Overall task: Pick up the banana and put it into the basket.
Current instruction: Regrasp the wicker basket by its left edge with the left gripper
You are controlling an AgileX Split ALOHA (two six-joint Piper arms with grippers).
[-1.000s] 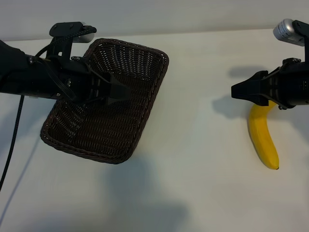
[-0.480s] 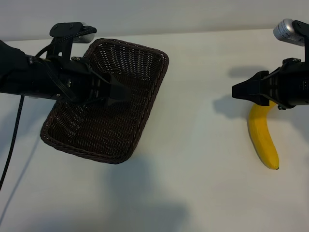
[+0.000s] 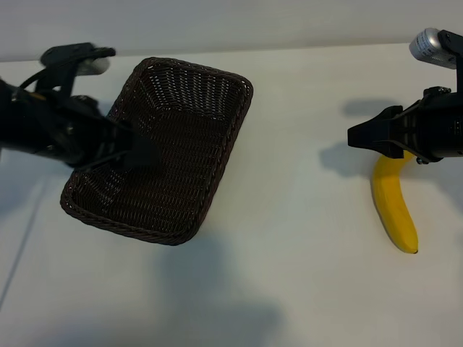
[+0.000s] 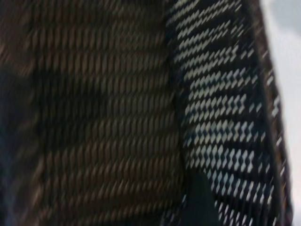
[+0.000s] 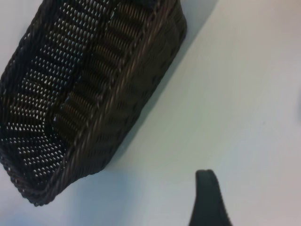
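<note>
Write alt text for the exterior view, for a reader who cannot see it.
A yellow banana lies on a white table at the right, its upper end hidden beneath the right pincer. At the left sits an empty dark wicker basket, with the left pincer above its left side.

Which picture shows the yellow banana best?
The exterior view. There the banana lies on the white table at the right, its upper end hidden under the right arm's end effector. The left wrist view shows only the wicker basket; the right wrist view shows basket and table, no banana.
</note>
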